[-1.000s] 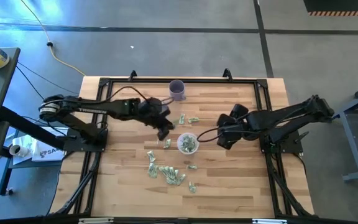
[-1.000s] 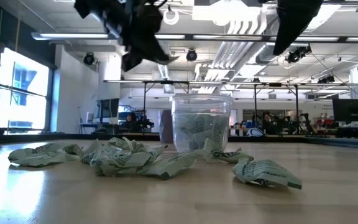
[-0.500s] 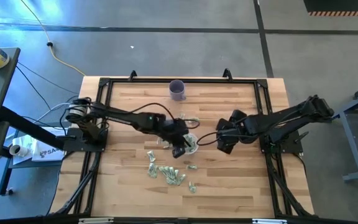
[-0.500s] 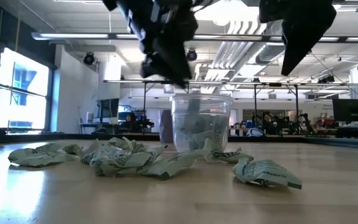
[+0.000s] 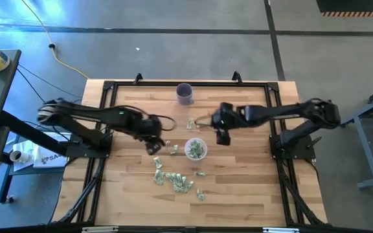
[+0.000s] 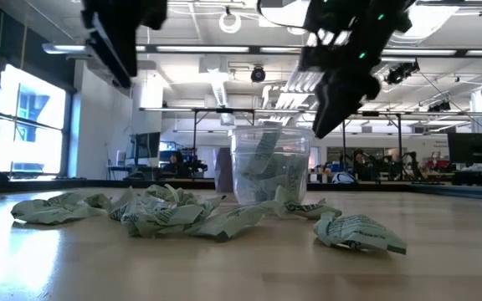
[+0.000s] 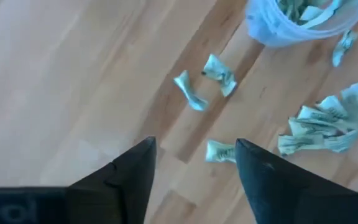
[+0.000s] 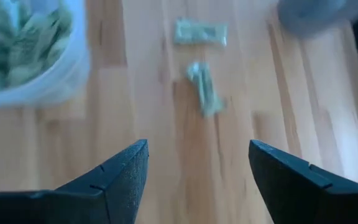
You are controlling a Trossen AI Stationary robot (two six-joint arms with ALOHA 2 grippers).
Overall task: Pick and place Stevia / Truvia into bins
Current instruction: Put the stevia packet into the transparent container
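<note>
On the wooden surface (image 5: 251, 188), near its middle, stood the clear cup (image 5: 195, 148), already partly filled with green-and-white sachets. More sachets lay loose around it: a crumpled cluster (image 5: 173, 180) on the near side, a few single ones just beside the cup, and two more (image 5: 195, 123) on the far side, toward the purple cup (image 5: 184, 94) at the back edge.

The left gripper (image 5: 154, 145) hung above the surface to the left of the clear cup, its fingers spread and holding nothing; its wrist view looked down on a single sachet (image 7: 219, 151) lying between the fingertips' line of sight, with two others (image 7: 205, 82) near the cup's wall. The right gripper (image 5: 223, 136) hung just beyond the cup on its right, fingers likewise spread and empty, with the two far-side sachets (image 8: 201, 62) ahead of it.

The step in hand appeared to be a reach for the next sachet, both arms being free. The next move would call for a descent over one flat sachet with the fingers straddling it, low enough to pinch thin paper off the wood. The sachets are light and creased, so a shallow grip could slip, and neighbours close to the cup might be nudged.
</note>
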